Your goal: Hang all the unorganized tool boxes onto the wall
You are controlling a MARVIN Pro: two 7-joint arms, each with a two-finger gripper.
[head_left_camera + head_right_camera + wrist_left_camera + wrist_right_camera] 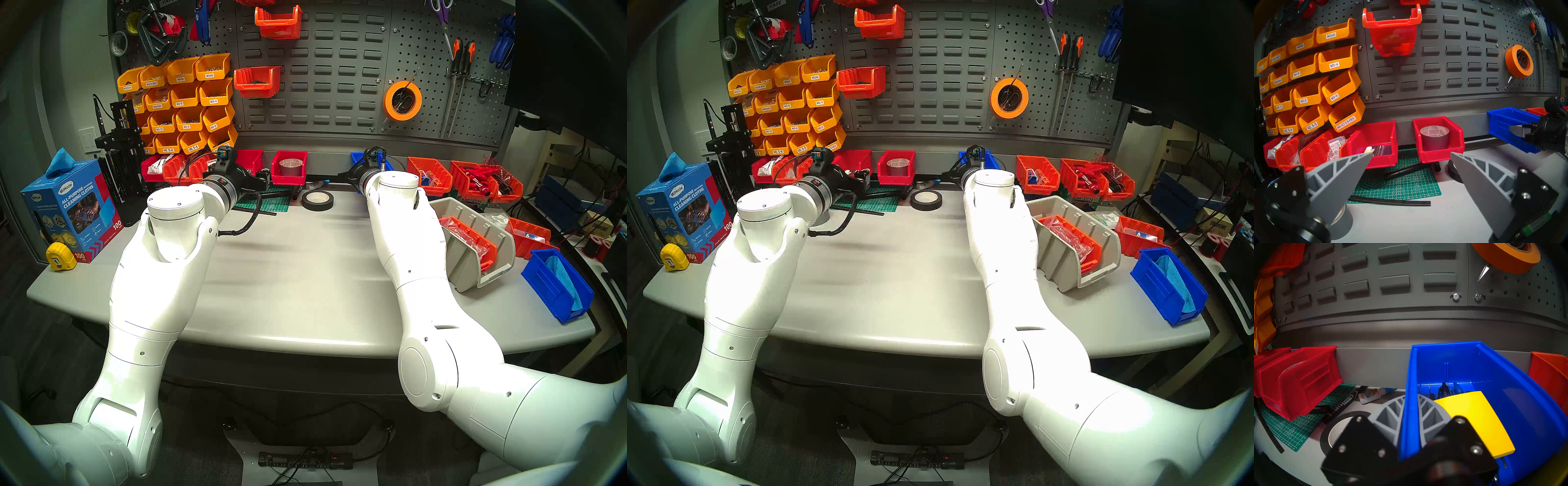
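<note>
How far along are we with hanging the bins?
Done: the red bin with tape hangs on the wall's base strip. In hand: the right tool is shut on the left wall of the blue bin with the yellow pad, at that strip. Left: the beige-grey bin and another blue bin sit on the table.

arms (163,292): glossy white rounded shells, small dark screws | wrists: black housings, braided black cable | fingers (1342,176): grey ribbed triangles, black screwed mounts
</note>
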